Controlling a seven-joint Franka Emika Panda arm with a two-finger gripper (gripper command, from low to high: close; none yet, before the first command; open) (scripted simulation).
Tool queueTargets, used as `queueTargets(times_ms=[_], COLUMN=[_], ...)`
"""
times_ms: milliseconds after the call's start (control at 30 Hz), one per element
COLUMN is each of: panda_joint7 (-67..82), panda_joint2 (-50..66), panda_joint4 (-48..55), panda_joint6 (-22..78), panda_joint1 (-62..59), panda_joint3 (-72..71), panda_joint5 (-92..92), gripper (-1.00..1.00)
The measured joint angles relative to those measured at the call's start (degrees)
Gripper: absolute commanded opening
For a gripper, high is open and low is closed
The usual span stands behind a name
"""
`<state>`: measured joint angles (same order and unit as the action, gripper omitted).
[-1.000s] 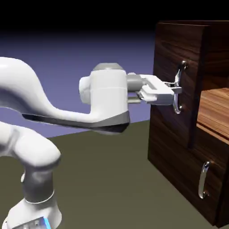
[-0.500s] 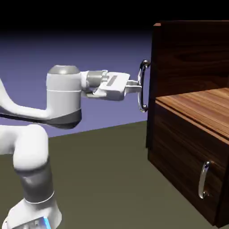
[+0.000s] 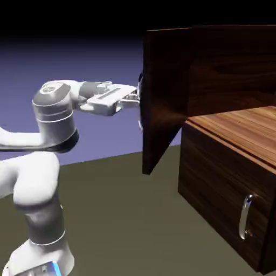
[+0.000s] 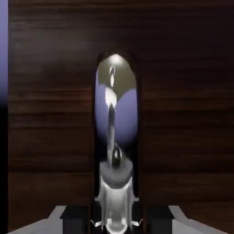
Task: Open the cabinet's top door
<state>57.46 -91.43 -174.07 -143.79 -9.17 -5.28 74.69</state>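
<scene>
The cabinet, the largest thing here, fills the exterior view from 2 to 4 o'clock, its upper section now exposed where it was covered a second ago. The white arm, at 9 o'clock, has drawn back toward its base side, its wrist farther from the cabinet than before. The top door, at 1 o'clock, shows the big change: a second ago it lay closed across the cabinet front, half a second ago it stood nearly edge-on to the camera, and now it has swung farther out toward 9 o'clock, turning its inner face to view. The lower panel, at 4 o'clock, remains shut, as the task wants. The pincer, near 12 o'clock, is clamped on the top door's silver handle; in the hand view the bar runs from 12 o'clock down to the fingertips at 6 o'clock. The grip seems to have lasted through the pull, but I judge the opening still under way. What likely remains is keeping hold of the bar and swinging the door farther open.
</scene>
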Motion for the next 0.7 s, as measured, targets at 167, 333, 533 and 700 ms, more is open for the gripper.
queueTargets(times_ms=[167, 333, 533, 700], panda_joint7=[2.95, 3.76, 3.47, 3.01], panda_joint2=[-4.21, -5.09, -2.96, 0.55], panda_joint4=[-0.17, 1.86, 7.49, 16.20], panda_joint6=[10.57, 20.32, 32.21, 43.41], panda_joint1=[4.91, 8.40, 9.30, 5.44], panda_joint3=[-10.34, -20.72, -33.17, -43.45], panda_joint5=[-11.17, -20.37, -30.55, -38.69], gripper=[-1.00, -1.00, -1.00, -1.00])
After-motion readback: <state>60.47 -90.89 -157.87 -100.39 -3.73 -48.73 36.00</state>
